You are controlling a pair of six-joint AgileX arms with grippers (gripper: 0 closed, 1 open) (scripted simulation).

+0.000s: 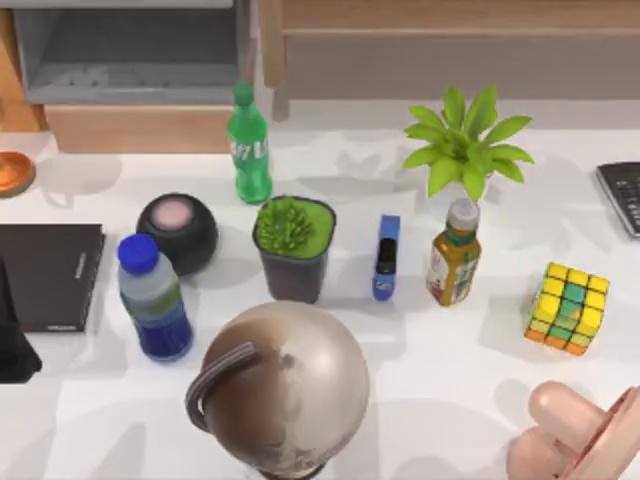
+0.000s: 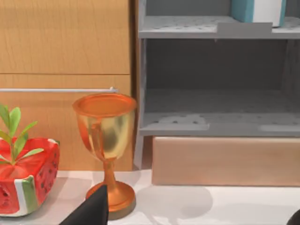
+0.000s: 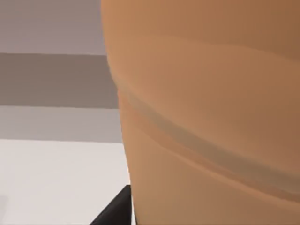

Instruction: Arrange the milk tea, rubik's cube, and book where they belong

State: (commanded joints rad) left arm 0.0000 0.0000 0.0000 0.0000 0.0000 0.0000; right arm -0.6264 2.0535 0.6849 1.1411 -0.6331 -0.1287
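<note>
The rubik's cube (image 1: 568, 307), mostly yellow, green and orange, sits on the white table at the right. Left of it stands the milk tea (image 1: 454, 254), a capped bottle with a yellow-orange label. The teal-blue book (image 2: 258, 9) with its pale edge stands on the upper board of the grey shelf (image 2: 187, 29). My left gripper (image 2: 89, 211) shows as a dark tip near a gold trophy. The left arm (image 1: 15, 345) is at the table's left edge, beside a thin black book. My right gripper (image 3: 115, 211) is a dark corner close against a large tan rounded surface (image 3: 201, 117).
A globe (image 1: 285, 385) stands front centre and a pink rounded object (image 1: 570, 430) front right. Mid-table hold a blue-capped bottle (image 1: 153, 298), black speaker (image 1: 178, 230), potted succulent (image 1: 293, 245), blue stapler (image 1: 387, 256), green bottle (image 1: 249, 145) and leafy plant (image 1: 465, 145). The trophy (image 2: 107, 150) and a watermelon pot (image 2: 26, 180) stand before the cabinet.
</note>
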